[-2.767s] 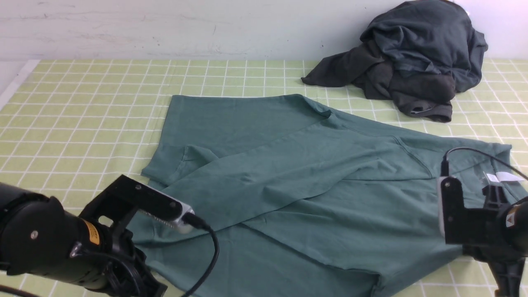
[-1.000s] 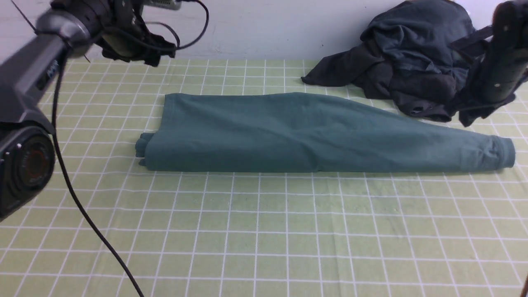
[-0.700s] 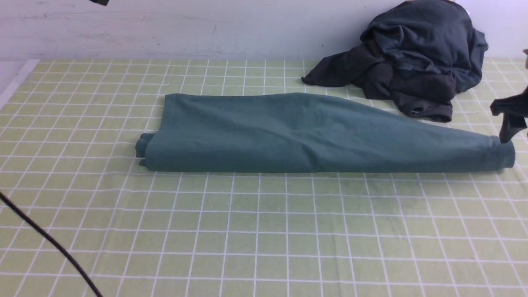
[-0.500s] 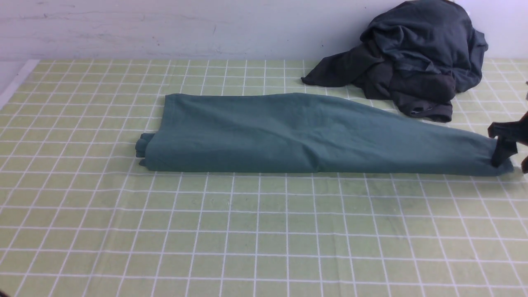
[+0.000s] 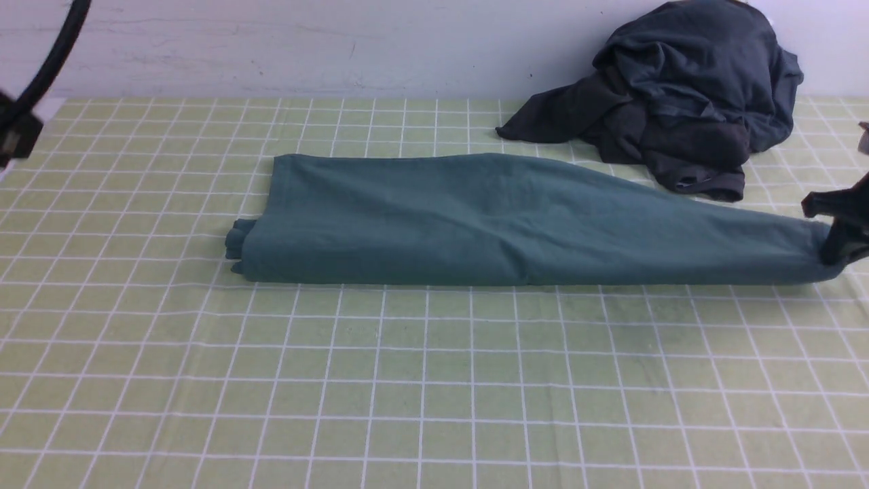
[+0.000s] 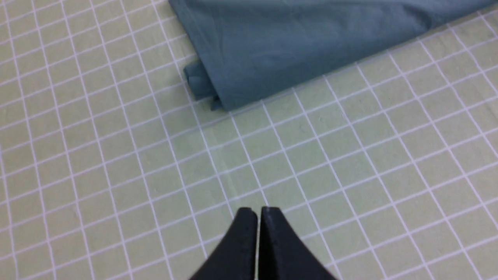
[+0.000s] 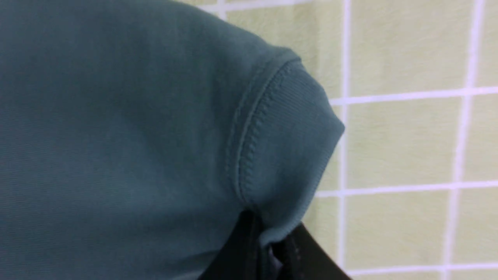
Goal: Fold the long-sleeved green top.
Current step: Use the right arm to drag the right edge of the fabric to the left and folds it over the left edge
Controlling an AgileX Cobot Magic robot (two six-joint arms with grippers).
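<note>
The green long-sleeved top [image 5: 516, 221] lies folded into a long band across the middle of the checked cloth. My right gripper [image 5: 836, 241] is at the band's right end and is shut on its ribbed edge. In the right wrist view the black fingertips [image 7: 249, 249] pinch the ribbed hem of the top [image 7: 136, 128]. My left gripper [image 6: 258, 212] is shut and empty, above bare cloth in front of the band's left end [image 6: 272, 46] and apart from it. In the front view only a dark part of the left arm [image 5: 13, 132] and its cable show at the far left.
A dark charcoal-grey heap of clothing [image 5: 679, 102] lies at the back right against the wall, close behind the band's right part. The yellow-green checked cloth [image 5: 434, 380] covers the table. A black cable [image 5: 51, 58] hangs at the upper left.
The spread top was folded into a long band and both arms lifted away. My right gripper then came down onto the band's right end and closed on it. The left arm has come back in at the left.
</note>
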